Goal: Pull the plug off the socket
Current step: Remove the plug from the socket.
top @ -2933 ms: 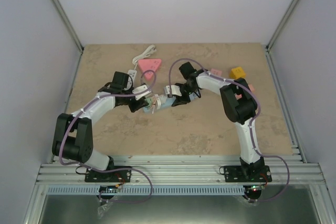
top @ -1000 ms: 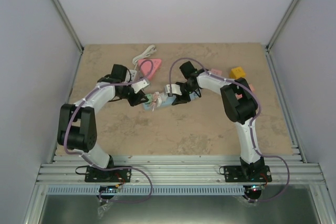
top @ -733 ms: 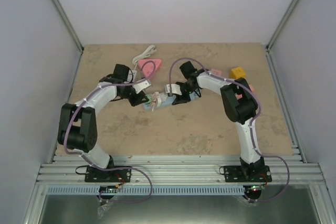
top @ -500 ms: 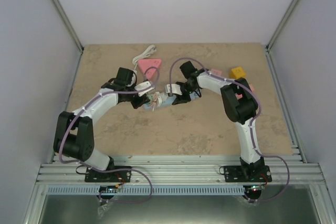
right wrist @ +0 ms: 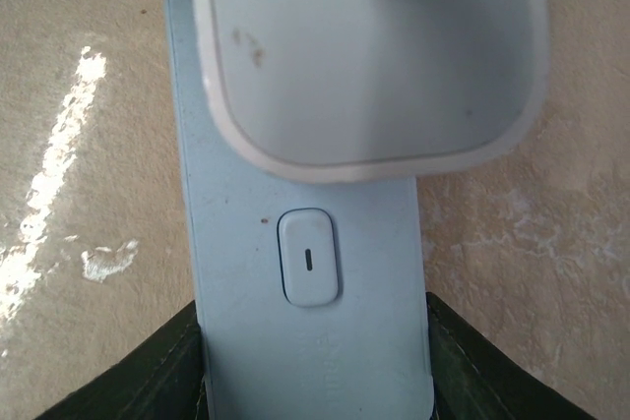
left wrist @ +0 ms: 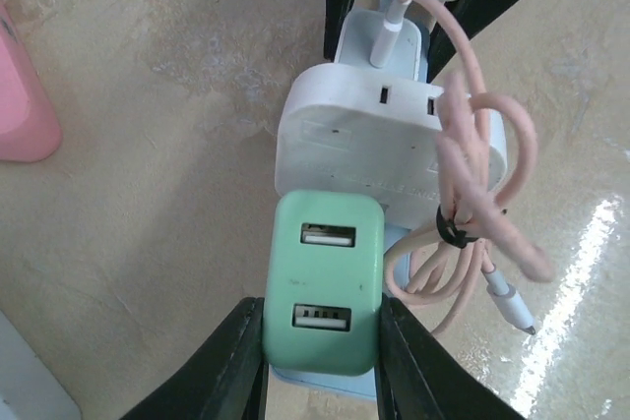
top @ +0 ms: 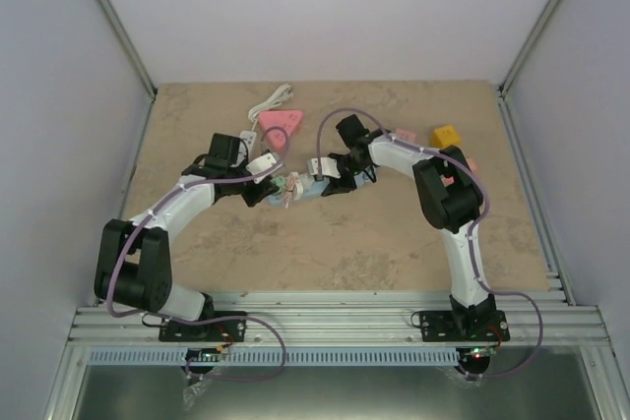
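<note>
The mint-green boxy plastic plug (left wrist: 323, 287) is squeezed by the left tool (left wrist: 323, 346), at the end of the long pale-blue plastic socket strip (right wrist: 374, 243) nearest it. The strip runs straight away to the right tool (right wrist: 315, 366), by which its far end is held.

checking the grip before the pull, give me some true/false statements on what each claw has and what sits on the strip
1. The left claw is shut on the green charger. True.
2. The right claw holds the pink cable. False: it grips the power strip by its sides; the cable lies bundled beside the white adapter.
3. The green charger shows two USB ports on its face. True.
4. The white adapter lies on the table, far from the charger. False: it sits on the strip, right up against the green charger.
</note>
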Action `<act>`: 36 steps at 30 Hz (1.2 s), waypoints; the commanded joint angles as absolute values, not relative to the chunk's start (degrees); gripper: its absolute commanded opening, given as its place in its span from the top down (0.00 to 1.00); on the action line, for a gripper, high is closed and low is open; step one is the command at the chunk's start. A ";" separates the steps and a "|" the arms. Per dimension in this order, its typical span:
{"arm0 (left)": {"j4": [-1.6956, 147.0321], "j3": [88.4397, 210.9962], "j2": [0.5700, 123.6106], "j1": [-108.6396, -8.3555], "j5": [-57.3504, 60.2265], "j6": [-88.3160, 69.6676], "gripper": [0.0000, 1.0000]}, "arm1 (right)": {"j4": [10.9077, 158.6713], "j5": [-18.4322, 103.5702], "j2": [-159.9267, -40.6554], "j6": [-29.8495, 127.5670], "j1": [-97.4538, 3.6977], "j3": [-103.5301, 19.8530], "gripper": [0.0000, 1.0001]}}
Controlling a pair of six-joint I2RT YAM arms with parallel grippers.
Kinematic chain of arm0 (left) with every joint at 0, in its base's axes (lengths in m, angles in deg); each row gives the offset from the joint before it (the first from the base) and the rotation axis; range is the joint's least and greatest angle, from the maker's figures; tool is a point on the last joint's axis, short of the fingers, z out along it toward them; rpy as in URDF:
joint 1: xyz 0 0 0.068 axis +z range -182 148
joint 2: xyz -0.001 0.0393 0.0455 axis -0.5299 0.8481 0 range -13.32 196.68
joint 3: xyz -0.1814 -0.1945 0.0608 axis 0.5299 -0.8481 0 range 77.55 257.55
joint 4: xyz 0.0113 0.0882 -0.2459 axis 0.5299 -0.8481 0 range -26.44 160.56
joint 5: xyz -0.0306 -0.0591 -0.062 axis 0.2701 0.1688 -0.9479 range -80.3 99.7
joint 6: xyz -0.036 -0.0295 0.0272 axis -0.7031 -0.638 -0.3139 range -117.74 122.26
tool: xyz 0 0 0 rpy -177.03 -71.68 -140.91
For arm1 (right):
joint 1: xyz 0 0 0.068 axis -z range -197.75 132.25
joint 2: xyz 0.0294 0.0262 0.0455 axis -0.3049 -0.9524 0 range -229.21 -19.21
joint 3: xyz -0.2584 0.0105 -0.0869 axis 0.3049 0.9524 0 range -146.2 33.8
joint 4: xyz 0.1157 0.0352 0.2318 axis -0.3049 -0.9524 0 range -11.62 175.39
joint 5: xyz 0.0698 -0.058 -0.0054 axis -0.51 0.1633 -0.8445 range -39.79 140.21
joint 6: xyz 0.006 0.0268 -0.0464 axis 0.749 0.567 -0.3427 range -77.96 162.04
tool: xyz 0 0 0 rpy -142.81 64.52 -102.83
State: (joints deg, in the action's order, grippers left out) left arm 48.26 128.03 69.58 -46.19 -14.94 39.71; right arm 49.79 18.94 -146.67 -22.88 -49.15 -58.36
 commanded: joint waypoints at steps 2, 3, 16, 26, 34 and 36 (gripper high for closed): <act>47.84 133.62 71.61 -40.48 -23.16 38.44 1.00 | 46.49 25.31 -149.02 -23.62 -49.04 -56.04 0.99; 45.69 134.93 72.71 -40.44 -23.99 39.59 1.00 | 46.52 25.33 -149.10 -23.61 -49.04 -56.05 0.99; 40.90 141.83 78.11 -41.85 -20.19 40.10 1.00 | 46.54 25.73 -149.49 -23.68 -49.13 -56.08 0.99; 51.39 134.53 69.84 -46.32 -11.27 38.48 1.00 | 46.46 25.84 -149.57 -23.69 -49.13 -56.04 1.00; 54.34 130.76 66.94 -45.97 -13.10 36.39 1.00 | 46.52 26.12 -149.56 -23.61 -49.13 -55.95 0.99; 53.07 131.17 68.41 -44.81 -15.65 36.11 1.00 | 46.49 26.12 -149.49 -23.71 -49.13 -55.90 1.00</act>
